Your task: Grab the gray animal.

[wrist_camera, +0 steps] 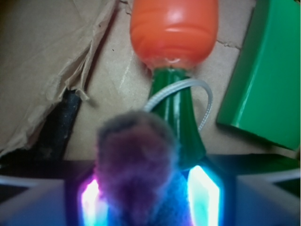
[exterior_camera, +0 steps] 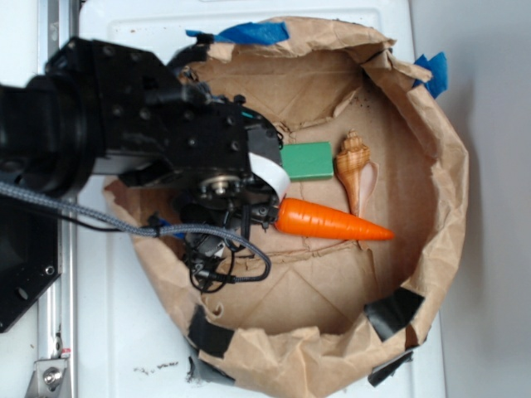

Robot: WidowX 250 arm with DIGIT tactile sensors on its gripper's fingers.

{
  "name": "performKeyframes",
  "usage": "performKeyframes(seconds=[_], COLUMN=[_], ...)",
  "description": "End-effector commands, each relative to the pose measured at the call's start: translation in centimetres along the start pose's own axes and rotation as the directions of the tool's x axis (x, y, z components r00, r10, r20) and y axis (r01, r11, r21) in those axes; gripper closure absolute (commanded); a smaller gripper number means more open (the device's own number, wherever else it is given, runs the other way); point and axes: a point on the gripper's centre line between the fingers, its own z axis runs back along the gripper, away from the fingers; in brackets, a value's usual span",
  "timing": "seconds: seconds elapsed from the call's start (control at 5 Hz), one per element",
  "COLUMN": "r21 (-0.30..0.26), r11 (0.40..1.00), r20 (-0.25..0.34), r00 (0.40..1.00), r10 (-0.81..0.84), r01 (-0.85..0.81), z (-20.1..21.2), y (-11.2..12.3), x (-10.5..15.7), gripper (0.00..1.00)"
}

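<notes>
Here, the gripper (wrist_camera: 141, 197) holds the gray animal (wrist_camera: 137, 165): in the wrist view the fuzzy gray body sits between the two lit fingers (wrist_camera: 203, 193), which press close on both of its sides, so the jaws are narrow around it. Its fur looks gray with a purple tint from the light of the pads. In the exterior view the toy itself is hidden under the black arm (exterior_camera: 149, 124), so its place there is only known as below the wrist, near the left edge of the paper bag (exterior_camera: 440, 157).

The bag is one brown paper bag, opened wide and flattened like a bowl, fixed with pieces of blue tape (exterior_camera: 253, 33) at its top edge and black tape (exterior_camera: 394, 308) at its bottom edge. Inside it I count three other things. One orange carrot (exterior_camera: 332, 222) lies in the middle, its thick end toward the gripper and its point toward the right edge; its green stem (wrist_camera: 176, 113) is just behind the animal. One green block (exterior_camera: 307, 161) lies above the carrot. One tan seashell (exterior_camera: 354, 166) lies just beside the block, on its right.
</notes>
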Motion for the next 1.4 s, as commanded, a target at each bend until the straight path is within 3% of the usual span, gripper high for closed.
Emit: performKeyframes(seconds=[0.0, 0.2, 0.4, 0.8, 1.2], r21=[0.016, 0.019, 0.058, 0.074, 0.065], r11=[1.0, 0.999, 0.993, 0.977, 0.974], r20=[0.04, 0.044, 0.076, 0.216, 0.285], r00=[0.999, 0.998, 0.992, 0.96, 0.94], r10=[-0.004, 0.035, 0.098, 0.178, 0.19], r01=[0.003, -0.036, -0.103, -0.197, -0.217], z=[1.9, 4.5, 8.5, 14.1, 16.1], y=[-0.4, 0.2, 0.8, 1.6, 1.7], x=[0.2, 0.0, 0.0, 0.6, 0.7], gripper=[1.0, 1.0, 1.0, 1.0, 1.0])
